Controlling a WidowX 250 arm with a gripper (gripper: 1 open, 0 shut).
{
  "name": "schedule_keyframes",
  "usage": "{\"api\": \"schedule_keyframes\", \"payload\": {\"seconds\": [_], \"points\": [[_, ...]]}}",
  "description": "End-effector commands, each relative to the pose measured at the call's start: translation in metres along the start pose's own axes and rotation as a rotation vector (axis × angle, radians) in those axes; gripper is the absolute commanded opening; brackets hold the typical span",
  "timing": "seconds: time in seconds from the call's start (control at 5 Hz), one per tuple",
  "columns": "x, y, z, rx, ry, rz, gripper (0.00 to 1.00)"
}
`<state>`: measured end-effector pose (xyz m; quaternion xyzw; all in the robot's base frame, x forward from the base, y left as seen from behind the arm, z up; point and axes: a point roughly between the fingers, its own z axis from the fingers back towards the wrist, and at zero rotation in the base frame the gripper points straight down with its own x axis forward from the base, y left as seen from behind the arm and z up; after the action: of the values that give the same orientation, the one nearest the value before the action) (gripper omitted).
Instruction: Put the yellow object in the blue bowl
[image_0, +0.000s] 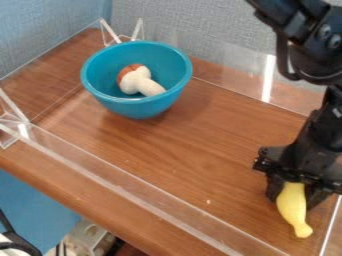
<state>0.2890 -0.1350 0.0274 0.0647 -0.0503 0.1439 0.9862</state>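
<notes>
One blue bowl (136, 80) holding one mushroom toy (138, 80), end effector (297, 183) straddling one yellow banana (294, 209), grip unclear

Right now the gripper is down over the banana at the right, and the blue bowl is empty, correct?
Not quite. The blue bowl is not empty: the camera view shows a mushroom toy lying inside it. The rest holds: the gripper is down over the banana at the right.
</notes>
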Motion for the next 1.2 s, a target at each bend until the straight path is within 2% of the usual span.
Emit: {"api": "schedule_keyframes", "payload": {"seconds": [0.0, 0.6, 1.0], "points": [[0.003, -0.003, -0.001, -0.006, -0.015, -0.035, 0.00], [-0.017, -0.021, -0.006, -0.005, -0.022, -0.178, 0.00], [0.003, -0.021, -0.011, -0.017, -0.023, -0.255, 0.00]]}}
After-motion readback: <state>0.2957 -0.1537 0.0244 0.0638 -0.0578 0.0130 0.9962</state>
